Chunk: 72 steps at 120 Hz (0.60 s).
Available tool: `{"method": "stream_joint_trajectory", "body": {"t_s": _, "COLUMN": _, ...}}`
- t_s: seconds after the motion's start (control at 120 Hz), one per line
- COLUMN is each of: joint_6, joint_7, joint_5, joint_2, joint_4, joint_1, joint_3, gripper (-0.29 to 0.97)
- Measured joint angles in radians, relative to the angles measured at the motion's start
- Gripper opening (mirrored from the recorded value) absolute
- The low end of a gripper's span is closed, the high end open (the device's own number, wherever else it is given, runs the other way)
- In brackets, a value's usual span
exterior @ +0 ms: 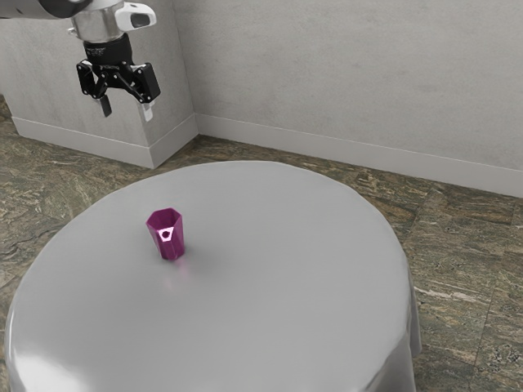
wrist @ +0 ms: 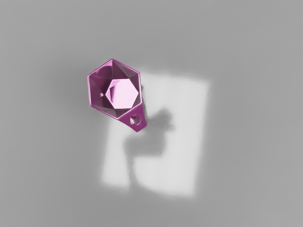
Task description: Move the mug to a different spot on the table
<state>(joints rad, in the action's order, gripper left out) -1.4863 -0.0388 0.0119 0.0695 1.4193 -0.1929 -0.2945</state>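
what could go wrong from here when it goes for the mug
The mug has slanted, faceted walls, so the open end effector might slip or tip it. Its small handle juts out at one side; closing on it could twist the mug. The end effector hangs high above the table, so a long descent may drift.

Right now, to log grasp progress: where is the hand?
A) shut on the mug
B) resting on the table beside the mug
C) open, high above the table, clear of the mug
C: the hand hangs open well above the table, and the mug stands upright on it, untouched.
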Motion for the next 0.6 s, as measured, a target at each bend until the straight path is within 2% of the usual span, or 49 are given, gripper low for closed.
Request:
{"method": "stream_joint_trajectory", "body": {"t_s": 0.233, "joint_6": 0.004, "joint_7": 0.0, "joint_5": -0.003, "joint_2": 0.005, "joint_4": 0.0, "joint_1": -0.005, "joint_3": 0.004, "gripper": 0.68}}
{"method": "stream_joint_trajectory", "body": {"t_s": 0.4, "joint_6": 0.004, "joint_7": -0.006, "joint_5": -0.003, "joint_2": 0.06, "joint_4": 0.0, "joint_1": -0.001, "joint_3": 0.004, "gripper": 0.68}}
{"method": "stream_joint_trajectory", "body": {"t_s": 0.6, "joint_6": -0.012, "joint_7": -0.147, "joint_5": 0.016, "joint_2": 0.097, "joint_4": 0.004, "joint_1": 0.002, "joint_3": 0.001, "gripper": 0.68}}
